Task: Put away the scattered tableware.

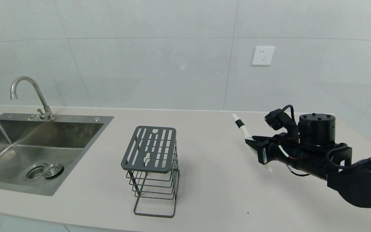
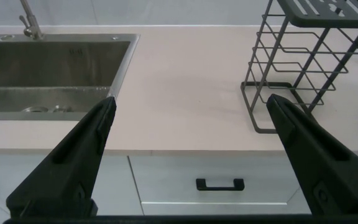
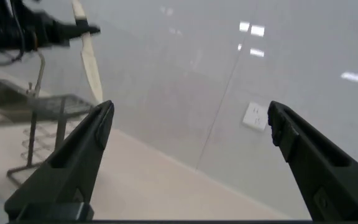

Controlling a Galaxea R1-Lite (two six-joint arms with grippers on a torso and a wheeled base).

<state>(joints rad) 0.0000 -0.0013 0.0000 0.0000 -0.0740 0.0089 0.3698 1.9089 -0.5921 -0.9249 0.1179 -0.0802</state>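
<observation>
Wide bare counter [image 1: 211, 180] is left open btwn sink [image 1: 76, 118] & wire rack [image 1: 150, 161], in front of the rack, and btwn rack & right arm [image 1: 301, 158]. Centre is blocked by the upright rack; air above its slotted top is left free. Rear is closed off by tiled wall [image 1: 172, 71]; faucet [image 1: 41, 98] is stood at sink's back edge.

No text, nos. or signs are legible in any view. The sink [image 1: 76, 118] has a small dark mark on its back wall, approx. below the rim and right of the faucet [image 1: 46, 113]. It's too small to read.
</observation>
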